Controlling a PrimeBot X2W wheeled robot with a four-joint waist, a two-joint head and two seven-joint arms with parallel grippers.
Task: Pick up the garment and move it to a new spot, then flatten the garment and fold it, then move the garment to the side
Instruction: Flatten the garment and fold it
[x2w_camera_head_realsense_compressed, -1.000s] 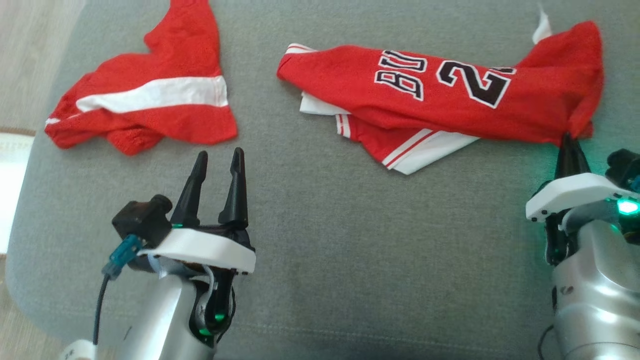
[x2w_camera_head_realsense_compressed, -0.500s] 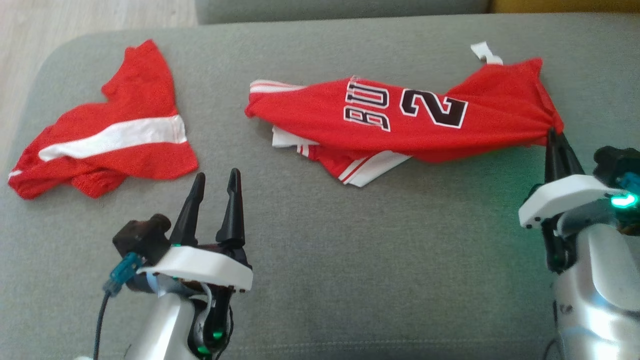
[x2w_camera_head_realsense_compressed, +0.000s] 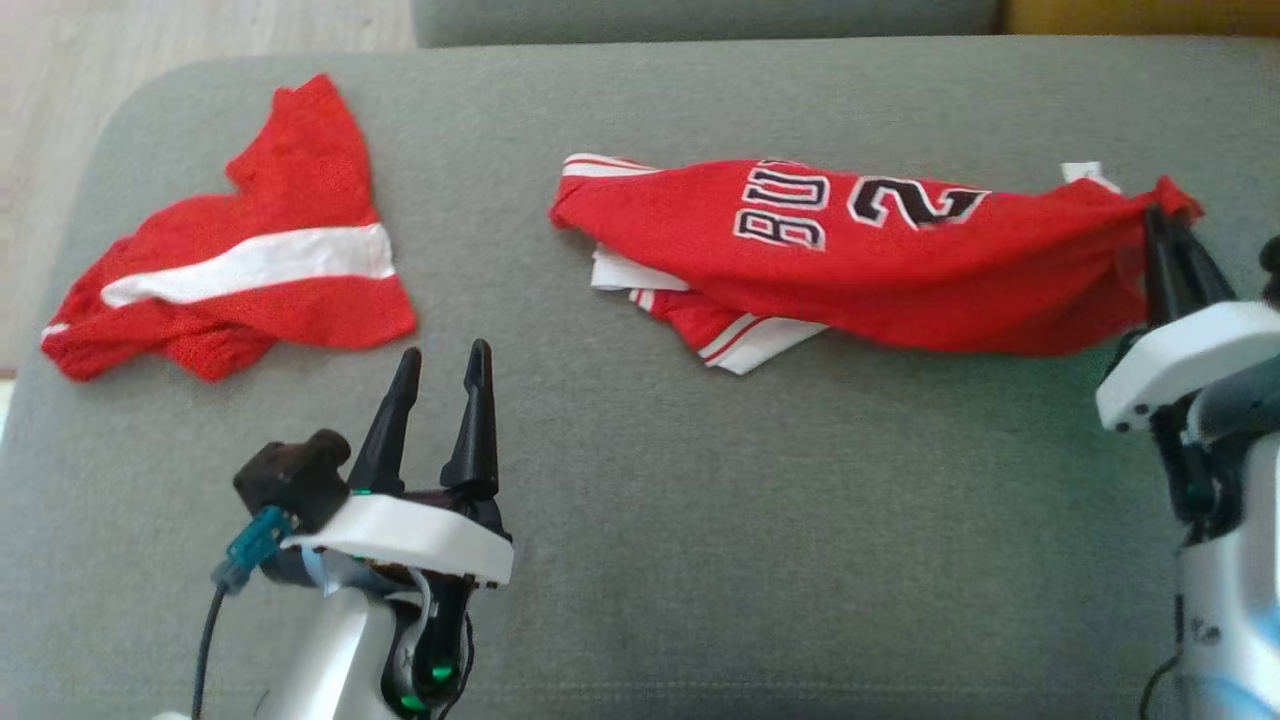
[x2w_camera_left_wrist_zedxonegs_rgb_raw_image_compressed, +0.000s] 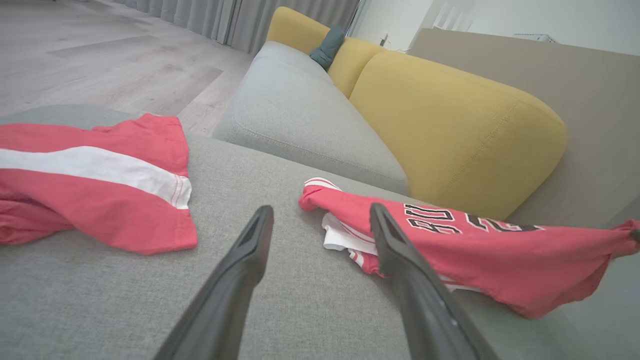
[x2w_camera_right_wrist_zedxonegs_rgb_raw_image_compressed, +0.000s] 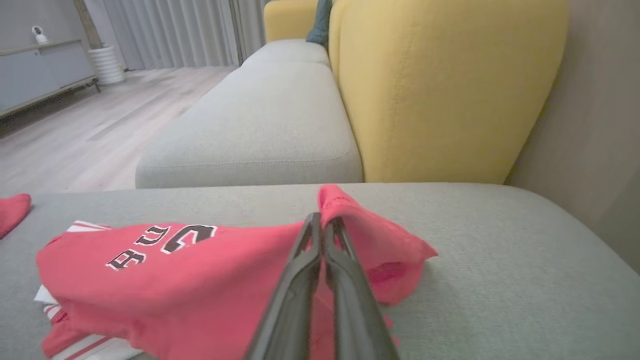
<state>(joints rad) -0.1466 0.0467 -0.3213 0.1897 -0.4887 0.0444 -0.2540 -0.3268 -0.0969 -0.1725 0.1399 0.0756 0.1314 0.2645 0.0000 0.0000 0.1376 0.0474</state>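
- The jersey (x2w_camera_head_realsense_compressed: 880, 270) lies across the right half of the grey cushion (x2w_camera_head_realsense_compressed: 700, 520). Over the last second its bunched right end has been raised, the cloth hanging in a broad, loose drape. That end seems lifted clear of the cushion, though the head view is soft there. The move to a new spot looks under way.
- The right gripper (x2w_camera_head_realsense_compressed: 1160, 225) is clamped on that red corner, fingers pressed together.
- The left gripper (x2w_camera_head_realsense_compressed: 445, 360) hovers with fingers apart, empty.
- The striped red garment (x2w_camera_head_realsense_compressed: 250, 275) lies well apart on the left, taking up that side.
- A yellow backrest (x2w_camera_left_wrist_zedxonegs_rgb_raw_image_compressed: 450, 125) stands beyond the cushion, not in the way.
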